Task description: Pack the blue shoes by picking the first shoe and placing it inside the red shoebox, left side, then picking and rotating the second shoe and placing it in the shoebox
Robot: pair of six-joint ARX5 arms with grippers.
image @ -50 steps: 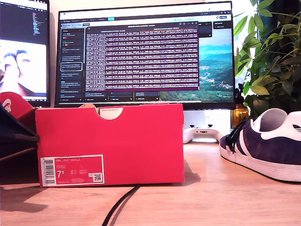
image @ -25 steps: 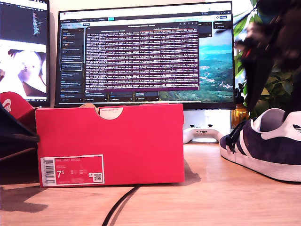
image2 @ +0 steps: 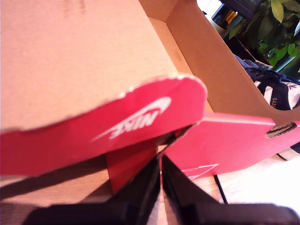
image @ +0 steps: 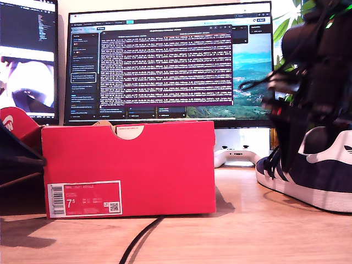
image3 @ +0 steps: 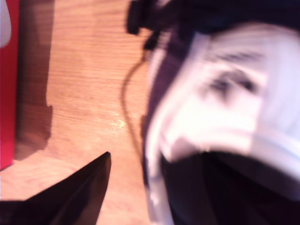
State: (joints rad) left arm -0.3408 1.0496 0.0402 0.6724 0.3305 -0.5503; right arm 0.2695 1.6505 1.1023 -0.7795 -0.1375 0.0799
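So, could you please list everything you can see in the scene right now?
red shoebox: one, red, on the table toward the exterior view's left, white label on its side
lid: one, red with a white swoosh, open
blue shoe: one seen, navy with white stripes, at the exterior view's right
monitors: two, lit, behind the box
controller: one, white, under the larger monitor
plant: one, green, behind the shoe
cable: one, black, in front of the box
table: one, light wood
my first tool: black, jaws together beneath the lid
my second tool: black, at the shoe, blurred
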